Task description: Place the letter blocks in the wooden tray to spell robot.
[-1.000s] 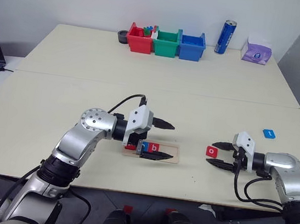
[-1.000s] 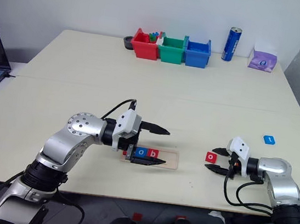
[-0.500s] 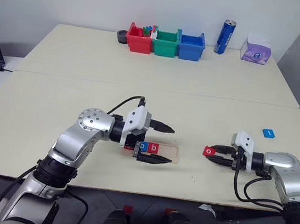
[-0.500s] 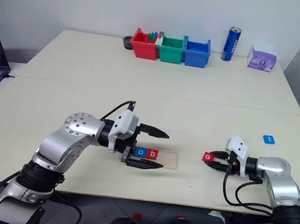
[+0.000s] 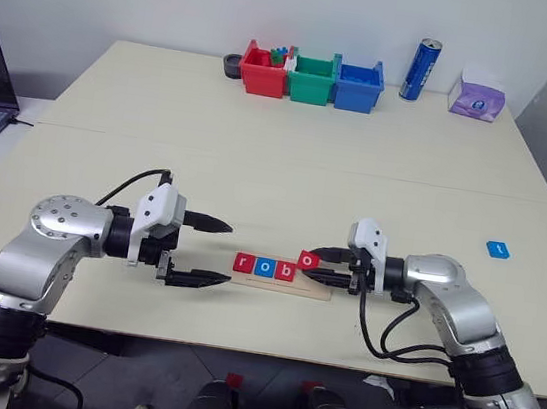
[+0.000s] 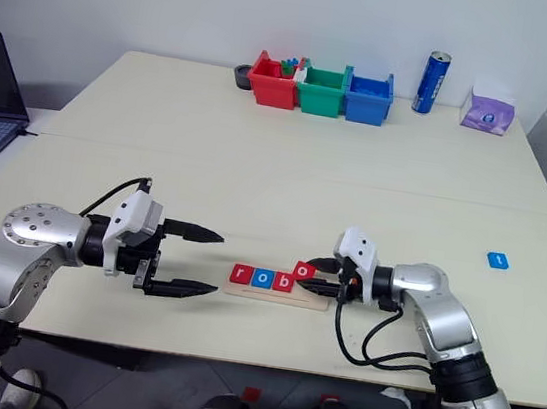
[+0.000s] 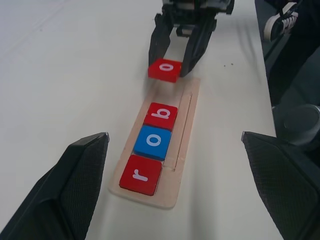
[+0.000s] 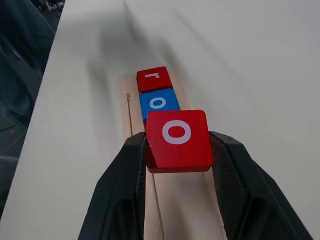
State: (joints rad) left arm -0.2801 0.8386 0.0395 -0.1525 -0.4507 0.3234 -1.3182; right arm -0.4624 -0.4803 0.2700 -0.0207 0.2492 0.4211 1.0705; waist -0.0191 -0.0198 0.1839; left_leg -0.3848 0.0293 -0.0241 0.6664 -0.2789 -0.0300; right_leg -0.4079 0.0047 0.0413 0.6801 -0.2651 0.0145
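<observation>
Surface (image 5: 290,156) of pale cream is seen carrying the wooden tray (image 5: 315,291) near its front edge. Three letter blocks are seated in the tray: a red "r" (image 5: 244,263), a blue "o" (image 5: 264,267) and a red "b" (image 5: 285,271), side by side. A red "o" block (image 5: 308,261) is gripped, tilted, by the right gripper (image 5: 323,267) just above the tray beside the "b". A blue block (image 5: 495,250) lies well apart to the right. The left gripper (image 5: 215,252) is held open beside the tray's left end.
</observation>
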